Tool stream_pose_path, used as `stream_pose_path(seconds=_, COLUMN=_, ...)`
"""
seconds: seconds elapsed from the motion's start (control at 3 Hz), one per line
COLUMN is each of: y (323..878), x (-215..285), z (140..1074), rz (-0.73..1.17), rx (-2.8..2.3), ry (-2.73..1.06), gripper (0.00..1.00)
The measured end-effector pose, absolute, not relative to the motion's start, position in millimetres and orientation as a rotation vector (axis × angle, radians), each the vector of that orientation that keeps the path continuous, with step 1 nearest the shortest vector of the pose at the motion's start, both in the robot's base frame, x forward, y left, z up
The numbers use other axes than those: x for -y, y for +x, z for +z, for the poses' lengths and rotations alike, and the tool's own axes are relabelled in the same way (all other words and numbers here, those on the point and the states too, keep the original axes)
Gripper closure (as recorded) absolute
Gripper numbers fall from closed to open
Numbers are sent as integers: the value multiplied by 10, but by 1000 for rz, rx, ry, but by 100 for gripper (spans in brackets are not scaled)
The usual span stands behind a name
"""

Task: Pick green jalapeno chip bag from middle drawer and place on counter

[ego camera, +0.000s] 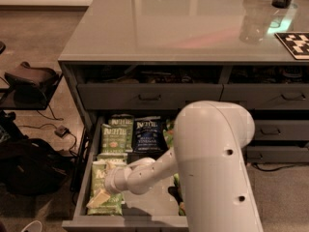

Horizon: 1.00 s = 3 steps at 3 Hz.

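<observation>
Early stage: middle drawer (126,221) stands open, nothing lifted out yet, no chip bag on the tabletop (193,28). Green chip bag (112,206) lies flat in the drawer's front-left corner; a second green bag (117,133) and a blue bag (147,135) sit behind it. Arm reaches down into the drawer, gripper (98,198) low over the front bag's left side, seemingly touching it. The gripper stands wide open. Left to do, by my reckoning: secure grasp, lift, carry up, set on tabletop.
</observation>
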State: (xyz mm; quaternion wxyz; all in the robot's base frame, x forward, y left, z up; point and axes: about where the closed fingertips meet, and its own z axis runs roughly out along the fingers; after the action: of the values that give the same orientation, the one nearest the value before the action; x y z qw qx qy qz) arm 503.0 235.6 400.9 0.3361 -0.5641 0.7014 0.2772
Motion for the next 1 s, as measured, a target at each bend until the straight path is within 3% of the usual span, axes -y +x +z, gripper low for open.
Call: stream_pose_path(seconds=1.0, y=5069, x=-2091, z=3758, rz=778, rx=-1919, ry=-1363, gripper=66)
